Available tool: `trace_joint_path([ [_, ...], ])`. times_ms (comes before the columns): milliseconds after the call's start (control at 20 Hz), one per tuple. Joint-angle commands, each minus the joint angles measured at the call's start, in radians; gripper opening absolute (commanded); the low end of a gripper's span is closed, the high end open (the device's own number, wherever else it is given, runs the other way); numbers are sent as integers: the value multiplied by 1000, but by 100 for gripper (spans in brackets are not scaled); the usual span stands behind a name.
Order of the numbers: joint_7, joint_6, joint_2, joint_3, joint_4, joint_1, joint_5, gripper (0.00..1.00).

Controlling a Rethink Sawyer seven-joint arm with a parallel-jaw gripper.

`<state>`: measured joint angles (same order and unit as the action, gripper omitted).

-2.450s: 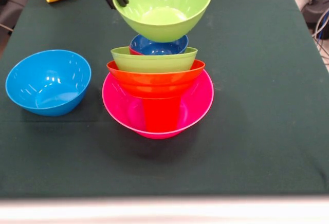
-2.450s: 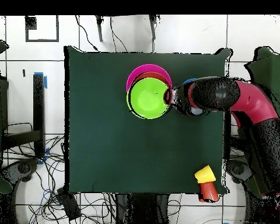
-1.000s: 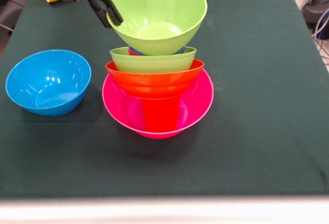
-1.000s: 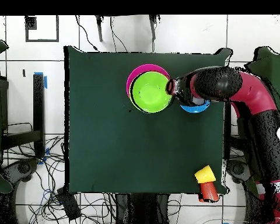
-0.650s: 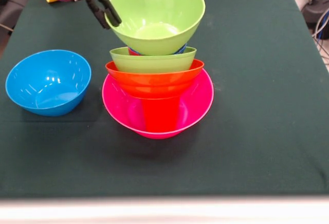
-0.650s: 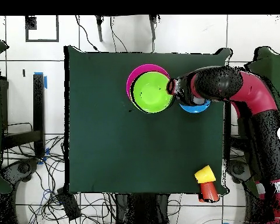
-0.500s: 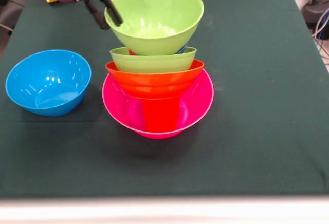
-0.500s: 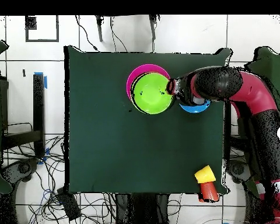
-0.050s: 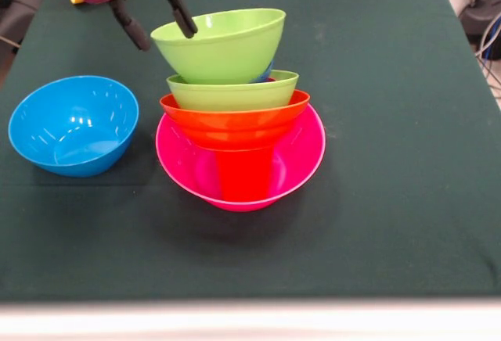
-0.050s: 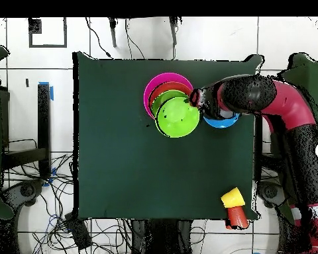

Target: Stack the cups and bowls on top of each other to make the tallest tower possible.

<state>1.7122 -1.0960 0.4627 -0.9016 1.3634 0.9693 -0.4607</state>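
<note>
On dark green table (image 9: 391, 122): tower (image 9: 235, 138); gripper (image 9: 154, 19) spread beside top bowl (image 9: 219, 44).

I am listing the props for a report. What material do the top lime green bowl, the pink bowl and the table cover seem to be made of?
The top lime green bowl looks like glossy moulded plastic: smooth wall, soft highlights.
The pink bowl seems thin, slightly translucent plastic: the red cup inside shows through its wall.
The table cover looks like matte dark green cloth, perhaps felt: no shine.
</note>
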Motion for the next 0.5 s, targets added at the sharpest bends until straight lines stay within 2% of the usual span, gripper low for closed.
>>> trace_joint_path([
  [50, -348, -111, -24, 26, -56, -57, -84, 100],
  [500, -340, -107, -25, 26, -63, -60, -82, 100],
])
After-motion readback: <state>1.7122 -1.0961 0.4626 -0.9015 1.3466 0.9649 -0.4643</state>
